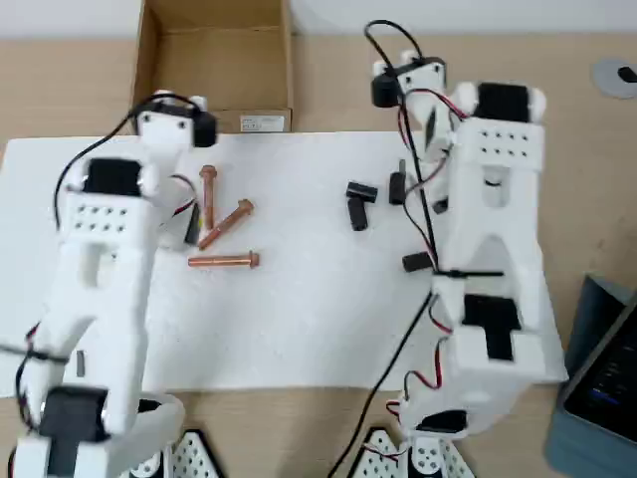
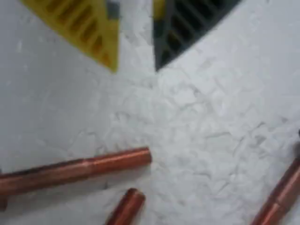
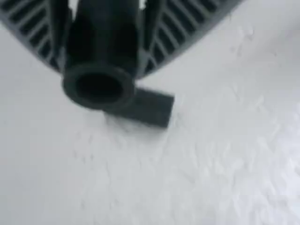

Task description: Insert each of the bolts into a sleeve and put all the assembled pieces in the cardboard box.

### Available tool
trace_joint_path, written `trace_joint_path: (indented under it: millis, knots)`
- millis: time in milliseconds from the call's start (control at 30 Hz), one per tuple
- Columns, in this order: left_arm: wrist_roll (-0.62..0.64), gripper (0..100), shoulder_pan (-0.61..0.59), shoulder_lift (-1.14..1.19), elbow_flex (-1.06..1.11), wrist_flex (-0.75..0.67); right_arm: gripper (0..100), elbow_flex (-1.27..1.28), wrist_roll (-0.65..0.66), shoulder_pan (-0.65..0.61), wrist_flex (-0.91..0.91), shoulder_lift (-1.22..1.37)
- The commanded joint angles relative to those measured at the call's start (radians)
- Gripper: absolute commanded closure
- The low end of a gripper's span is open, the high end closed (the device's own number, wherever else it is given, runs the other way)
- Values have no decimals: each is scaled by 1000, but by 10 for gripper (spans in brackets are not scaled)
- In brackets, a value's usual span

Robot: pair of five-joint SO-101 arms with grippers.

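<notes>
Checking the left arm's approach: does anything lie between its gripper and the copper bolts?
Nothing visible does. The left gripper hangs open above the white mat, and the nearest copper bolt lies close by with only bare mat between them.

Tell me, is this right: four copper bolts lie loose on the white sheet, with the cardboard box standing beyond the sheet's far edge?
Not quite. The high view shows three copper bolts, not four, lying loose on the white sheet. The cardboard box does stand beyond the sheet's far edge.
</notes>
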Motion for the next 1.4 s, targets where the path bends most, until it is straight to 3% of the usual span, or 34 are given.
trace_joint_path:
  millis: [0, 233, 467, 700, 1367]
  knots:
    - [-18, 943, 44, 127, -138, 6, 987, 82, -3, 62, 11, -157]
    - [-114, 943, 69, 367, -321, 8, 987, 308, 32, 151, -72, -311]
    - [-183, 940, 69, 536, -451, 5, 987, 466, 31, 153, -153, -386]
    - [-192, 870, 69, 647, -572, 3, 987, 481, 31, 153, -158, -387]
    - [-206, 895, 115, 978, -813, -3, 987, 484, 31, 154, -150, -390]
